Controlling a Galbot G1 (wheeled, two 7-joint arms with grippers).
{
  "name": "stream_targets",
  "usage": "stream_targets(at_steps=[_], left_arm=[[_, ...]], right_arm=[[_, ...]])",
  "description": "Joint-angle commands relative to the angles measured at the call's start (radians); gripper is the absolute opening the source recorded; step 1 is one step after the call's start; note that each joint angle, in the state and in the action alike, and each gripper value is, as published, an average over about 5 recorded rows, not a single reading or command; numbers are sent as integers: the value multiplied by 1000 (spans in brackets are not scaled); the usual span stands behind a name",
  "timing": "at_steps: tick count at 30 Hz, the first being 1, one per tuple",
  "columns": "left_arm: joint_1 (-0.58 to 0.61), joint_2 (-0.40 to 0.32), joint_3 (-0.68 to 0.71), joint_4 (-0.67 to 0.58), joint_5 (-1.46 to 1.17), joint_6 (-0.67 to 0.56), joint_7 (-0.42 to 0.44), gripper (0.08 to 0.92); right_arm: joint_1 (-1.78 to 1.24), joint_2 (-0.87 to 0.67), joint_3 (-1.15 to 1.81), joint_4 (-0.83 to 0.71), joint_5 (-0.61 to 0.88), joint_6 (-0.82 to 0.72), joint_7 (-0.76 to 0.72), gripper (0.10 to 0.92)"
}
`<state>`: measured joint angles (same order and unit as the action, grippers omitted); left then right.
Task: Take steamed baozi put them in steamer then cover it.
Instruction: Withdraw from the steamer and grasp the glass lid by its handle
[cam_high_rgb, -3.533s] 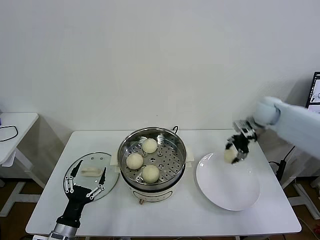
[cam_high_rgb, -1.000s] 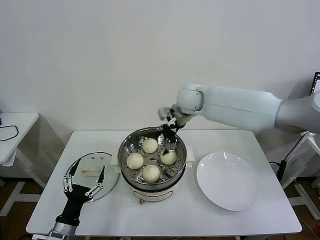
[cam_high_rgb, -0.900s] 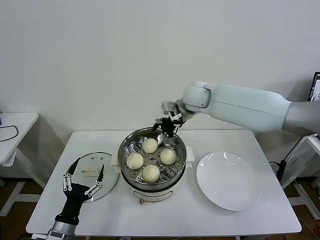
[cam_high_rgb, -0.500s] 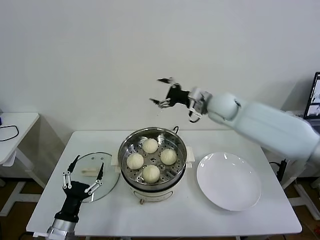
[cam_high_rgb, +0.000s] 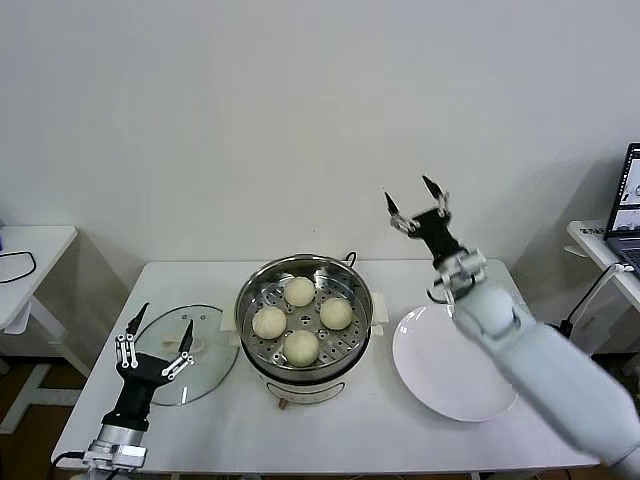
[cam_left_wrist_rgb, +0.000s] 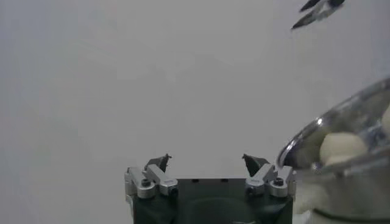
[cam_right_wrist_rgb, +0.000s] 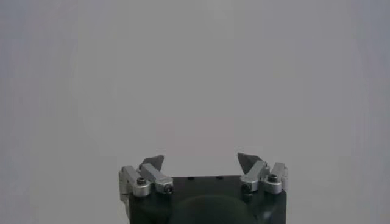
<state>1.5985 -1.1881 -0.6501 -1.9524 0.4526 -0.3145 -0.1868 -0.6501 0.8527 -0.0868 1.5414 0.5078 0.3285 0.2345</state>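
Baozi (cam_high_rgb: 301, 346) fill the steamer (cam_high_rgb: 304, 318); both claws gape empty, cover's (cam_high_rgb: 180, 355) handle partly hidden behind left claw (cam_high_rgb: 153, 338)

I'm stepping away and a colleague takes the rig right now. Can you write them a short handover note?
Left tool: open, empty, raised over the table's front left, just in front of the cover.
Right tool: open, empty, raised high, pointing up, above the white plate.
Steamer: centre of the table, uncovered, with all four baozi sitting on its perforated floor.
Cover: lying flat on the table left of the steamer.
Plate: bare, right of the steamer.
Done: loading the baozi.
Left: pick up the cover and set it on the steamer, probably with the left tool.
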Motion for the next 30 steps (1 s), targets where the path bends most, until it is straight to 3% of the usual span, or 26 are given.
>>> stream_targets(at_steps=[1,8,20,30], left_arm=[[-30,37,-54,220,489,22,-43,823],[-46,27,-45,325,650,43,-60,823],[-175,14,7,469,692,85,-121,823],[-260,11,38,500,696,109,-135,823]], right_arm=[[-539,241,472,34,-162,104,13,823],[-609,291,536,88,-159,105,-1,823],[-651,316,576,96,-172,90,-5,823],[-664,321,590,86,-179,91,-15,823]])
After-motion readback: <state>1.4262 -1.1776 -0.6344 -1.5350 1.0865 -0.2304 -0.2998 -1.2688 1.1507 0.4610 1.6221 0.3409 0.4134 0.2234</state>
